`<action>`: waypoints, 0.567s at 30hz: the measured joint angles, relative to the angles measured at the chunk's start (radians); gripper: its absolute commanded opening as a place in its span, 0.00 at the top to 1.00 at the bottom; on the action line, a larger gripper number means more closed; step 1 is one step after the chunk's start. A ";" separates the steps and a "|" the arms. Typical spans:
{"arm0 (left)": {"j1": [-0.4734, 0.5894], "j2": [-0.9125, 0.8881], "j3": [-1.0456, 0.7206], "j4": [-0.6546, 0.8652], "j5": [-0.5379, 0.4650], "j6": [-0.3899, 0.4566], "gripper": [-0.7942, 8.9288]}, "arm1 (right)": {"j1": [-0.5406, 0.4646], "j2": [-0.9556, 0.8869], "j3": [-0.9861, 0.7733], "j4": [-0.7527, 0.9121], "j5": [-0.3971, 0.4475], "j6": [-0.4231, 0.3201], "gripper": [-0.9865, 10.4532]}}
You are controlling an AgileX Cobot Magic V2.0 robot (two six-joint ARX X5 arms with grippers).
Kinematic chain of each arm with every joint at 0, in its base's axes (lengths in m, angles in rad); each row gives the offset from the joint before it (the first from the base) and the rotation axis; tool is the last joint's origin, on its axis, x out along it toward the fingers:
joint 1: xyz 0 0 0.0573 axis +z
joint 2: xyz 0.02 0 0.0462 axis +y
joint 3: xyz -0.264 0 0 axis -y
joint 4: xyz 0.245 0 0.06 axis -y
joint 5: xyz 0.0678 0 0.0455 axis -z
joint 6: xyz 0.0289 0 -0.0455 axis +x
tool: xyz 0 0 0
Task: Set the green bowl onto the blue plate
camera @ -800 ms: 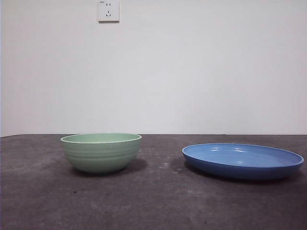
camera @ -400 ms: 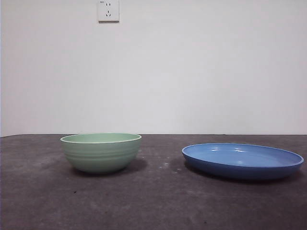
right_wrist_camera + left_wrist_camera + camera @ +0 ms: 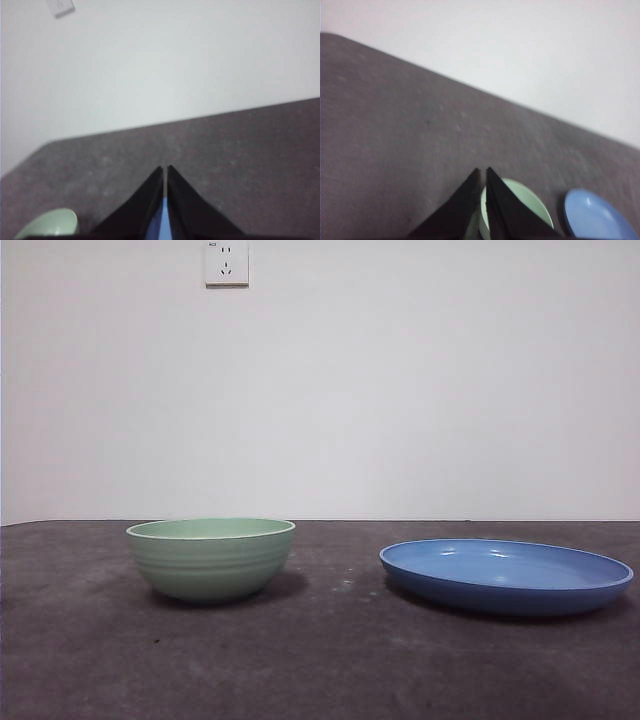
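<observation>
The green bowl (image 3: 211,558) stands upright on the dark table at the left of the front view. The blue plate (image 3: 505,575) lies flat to its right, a gap between them. No arm shows in the front view. My left gripper (image 3: 483,172) is shut and empty, held high above the table; the green bowl (image 3: 520,207) shows partly behind its jaws and the blue plate (image 3: 592,220) beside it. My right gripper (image 3: 164,170) is shut and empty, also high; a strip of the blue plate (image 3: 160,225) shows between its jaws and the green bowl (image 3: 50,224) off to one side.
The dark grey table (image 3: 330,660) runs back to a white wall. A white wall socket (image 3: 226,262) is high on the wall.
</observation>
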 measured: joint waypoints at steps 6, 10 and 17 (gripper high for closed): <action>-0.002 0.170 0.141 -0.141 0.123 0.120 0.90 | 0.000 0.172 0.187 -0.218 -0.072 -0.118 0.90; -0.019 0.257 0.212 -0.214 0.203 0.182 0.90 | 0.000 0.299 0.286 -0.364 -0.153 -0.189 0.90; -0.093 0.399 0.350 -0.432 0.250 0.311 0.90 | 0.000 0.483 0.407 -0.568 -0.325 -0.301 0.90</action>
